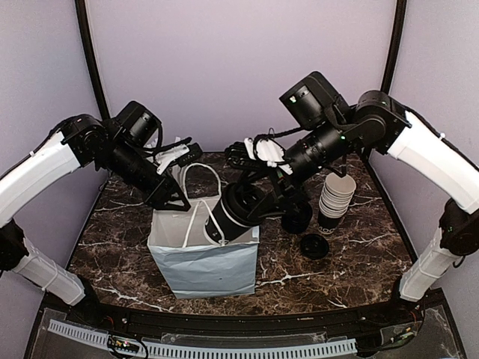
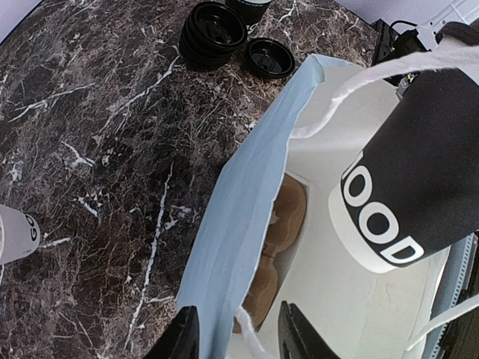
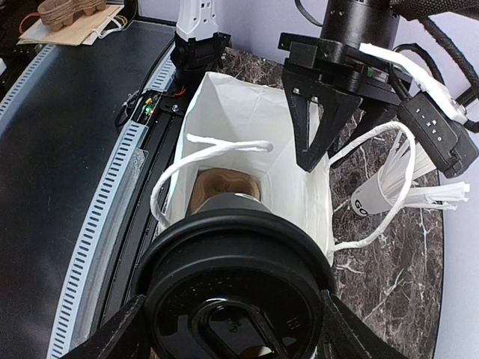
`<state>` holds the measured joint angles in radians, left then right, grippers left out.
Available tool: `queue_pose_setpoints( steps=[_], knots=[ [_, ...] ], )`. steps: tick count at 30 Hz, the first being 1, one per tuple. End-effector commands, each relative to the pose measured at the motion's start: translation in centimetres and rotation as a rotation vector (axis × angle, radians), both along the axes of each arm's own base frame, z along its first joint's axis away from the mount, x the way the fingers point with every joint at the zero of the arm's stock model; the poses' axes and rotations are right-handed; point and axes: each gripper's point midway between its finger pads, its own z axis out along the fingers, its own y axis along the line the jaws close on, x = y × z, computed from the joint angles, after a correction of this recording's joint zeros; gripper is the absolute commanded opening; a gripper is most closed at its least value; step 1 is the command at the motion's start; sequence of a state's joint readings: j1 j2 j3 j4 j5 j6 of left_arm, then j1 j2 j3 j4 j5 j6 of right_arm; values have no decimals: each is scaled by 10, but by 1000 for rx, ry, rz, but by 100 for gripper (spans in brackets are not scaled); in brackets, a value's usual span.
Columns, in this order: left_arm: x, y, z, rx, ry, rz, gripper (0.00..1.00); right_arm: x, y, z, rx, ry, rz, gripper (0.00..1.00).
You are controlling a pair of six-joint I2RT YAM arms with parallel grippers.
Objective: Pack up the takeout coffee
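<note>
The takeout coffee [image 1: 233, 212], a dark cup with white lettering and a black lid, hangs tilted over the mouth of the light-blue paper bag [image 1: 202, 262]. My right gripper [image 1: 258, 202] is shut on it; in the right wrist view the lid [image 3: 236, 299] fills the space between the fingers. In the left wrist view the cup [image 2: 426, 164] sits above the bag's white interior. My left gripper [image 2: 239, 336] is open, straddling the bag's wall [image 2: 239, 202] at the back-left rim, one finger inside and one outside. A brown cardboard carrier [image 2: 288, 213] lies at the bag's bottom.
A stack of lidless white-rimmed cups [image 1: 337, 196] stands right of the bag, with loose black lids [image 1: 314, 245] on the marble beside it. A single white cup [image 3: 374, 196] of straws stands behind the bag. The bag's white rope handles [image 3: 217, 146] loop over the opening.
</note>
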<state>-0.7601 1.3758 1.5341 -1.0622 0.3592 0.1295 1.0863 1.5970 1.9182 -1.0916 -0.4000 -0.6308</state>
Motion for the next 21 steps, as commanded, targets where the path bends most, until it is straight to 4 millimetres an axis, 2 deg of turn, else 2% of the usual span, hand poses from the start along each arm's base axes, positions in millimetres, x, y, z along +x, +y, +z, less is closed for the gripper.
queue_pose_setpoints(
  steps=[1, 5, 8, 11, 13, 16, 21],
  knots=[
    [1, -5, 2, -17, -30, -44, 31, 3, 12, 14, 47, -54, -7, 61],
    [1, -5, 1, -13, -24, -41, 14, 9, 18, 17, 52, -86, -10, 61],
    [1, -2, 10, -30, -40, -17, 2, 17, 26, 30, 80, -130, -24, 61],
    [5, 1, 26, -66, -79, 31, 0, 18, 32, 43, 111, -161, -3, 61],
    [6, 3, 39, -100, -109, 59, 0, 17, 35, 43, 108, -179, 29, 61],
    [5, 4, 55, -145, -128, 82, 0, 20, 36, 34, 69, -223, 64, 61],
    [8, 3, 63, -174, -147, 122, 0, 30, 33, 9, -56, -272, 83, 60]
  ],
)
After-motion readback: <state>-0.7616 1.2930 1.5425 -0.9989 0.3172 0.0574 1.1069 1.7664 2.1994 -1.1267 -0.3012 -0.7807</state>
